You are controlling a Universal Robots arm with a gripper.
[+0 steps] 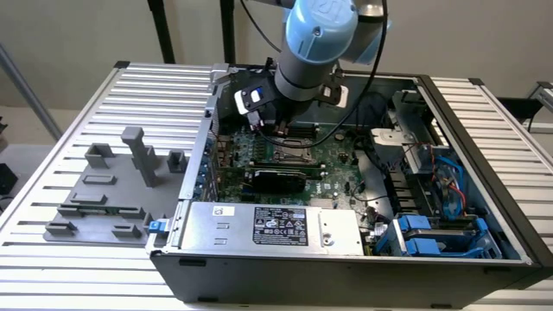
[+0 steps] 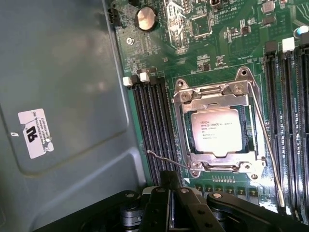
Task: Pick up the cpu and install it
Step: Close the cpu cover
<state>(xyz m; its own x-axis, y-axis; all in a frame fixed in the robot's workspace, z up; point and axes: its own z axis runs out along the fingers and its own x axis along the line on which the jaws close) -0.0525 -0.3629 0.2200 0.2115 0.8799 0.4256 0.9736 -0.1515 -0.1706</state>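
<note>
Ribbed metal slats form the bench (image 1: 52, 214), which carries an open computer case (image 1: 467, 214) and, toward the exterior view's left edge, a set of grey plastic fixture blocks (image 1: 112, 194). Inside the case lies the green motherboard (image 1: 285, 162), and the arm reaches down over its middle, with the end effector (image 1: 274, 124) just above the socket area.

From the wrist view, the cpu (image 2: 216, 131) already lies flat in the socket (image 2: 219, 126), its silvery top with printed text facing up, framed by the metal load plate (image 2: 212, 94). So placement looks done, as far as I can judge. Thin wire levers (image 2: 267, 145) stand out from the sides of the socket rather than tucked down, so locking appears to be what is left, though I cannot be certain.

Dark parts of the end effector (image 2: 179, 205) show close above the memory slots (image 2: 153, 130) beside the socket. It holds nothing that I can see; it is shut.
</note>
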